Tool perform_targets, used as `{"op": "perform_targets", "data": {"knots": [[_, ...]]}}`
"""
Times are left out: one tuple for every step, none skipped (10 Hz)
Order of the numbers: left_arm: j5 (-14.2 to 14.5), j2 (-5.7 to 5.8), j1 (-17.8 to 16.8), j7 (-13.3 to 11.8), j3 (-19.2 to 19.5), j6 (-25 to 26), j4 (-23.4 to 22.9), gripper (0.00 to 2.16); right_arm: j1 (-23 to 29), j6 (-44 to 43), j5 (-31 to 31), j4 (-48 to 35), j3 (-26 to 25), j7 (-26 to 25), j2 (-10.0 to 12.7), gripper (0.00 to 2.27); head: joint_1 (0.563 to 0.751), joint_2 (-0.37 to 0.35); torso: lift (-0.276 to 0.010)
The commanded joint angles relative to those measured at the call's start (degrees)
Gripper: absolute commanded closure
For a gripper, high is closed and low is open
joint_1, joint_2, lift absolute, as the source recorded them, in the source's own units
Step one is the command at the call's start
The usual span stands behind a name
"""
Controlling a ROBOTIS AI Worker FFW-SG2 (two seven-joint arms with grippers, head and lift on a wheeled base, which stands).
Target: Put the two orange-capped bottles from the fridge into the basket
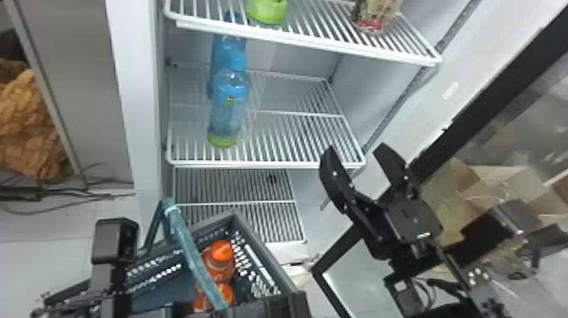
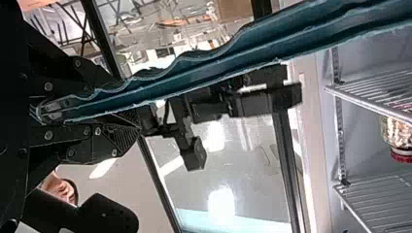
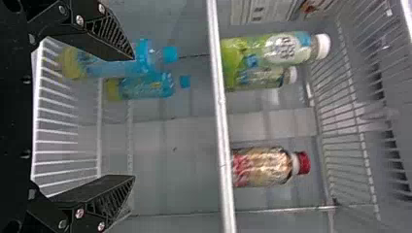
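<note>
Two orange-capped bottles (image 1: 219, 263) sit in the basket (image 1: 274, 263), near left, its handle (image 2: 194, 74) clamped in the left gripper (image 2: 114, 104), the right gripper (image 1: 356, 150) wide open and empty; a slipping hold could tip the basket and topple both.

White wire shelves carry the bottles. On the middle shelf (image 1: 296, 164) a blue bottle (image 1: 230, 110) stands upright near the front edge, toward the left edge – and a second blue bottle (image 1: 222, 45) stands behind it. The upper shelf (image 1: 296, 40) holds two upright bottles with green on them, a larger-looking one (image 3: 272, 48) and another (image 3: 257, 77), left of its middle. A red-capped bottle (image 3: 262, 167) stands upright there too – nearer the right edge. Below is a lower wire shelf (image 1: 279, 243).
</note>
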Motion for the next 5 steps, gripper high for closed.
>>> {"op": "perform_targets", "data": {"knots": [[-0.1,-0.03,0.0,0.0,0.0,0.2,0.0,1.16,-0.2,-1.5,0.9,2.5,-0.1,0.1,0.0,0.2,0.695,-0.35,-0.235],[-0.1,-0.03,0.0,0.0,0.0,0.2,0.0,1.16,-0.4,-1.6,0.8,2.8,-0.1,0.1,0.0,0.2,0.695,-0.35,-0.235],[-0.1,-0.03,0.0,0.0,-0.1,0.2,0.0,1.16,-0.3,-1.8,0.7,2.8,0.2,0.1,0.1,0.2,0.695,-0.35,-0.235],[-0.1,-0.03,0.0,0.0,0.0,0.2,0.0,1.16,-0.4,-1.8,0.6,2.8,0.2,0.1,0.0,0.2,0.695,-0.35,-0.235],[-0.1,-0.03,0.0,0.0,0.0,0.2,0.0,1.16,-0.4,-1.9,0.6,3.0,0.2,0.2,0.1,0.2,0.695,-0.35,-0.235]]}}
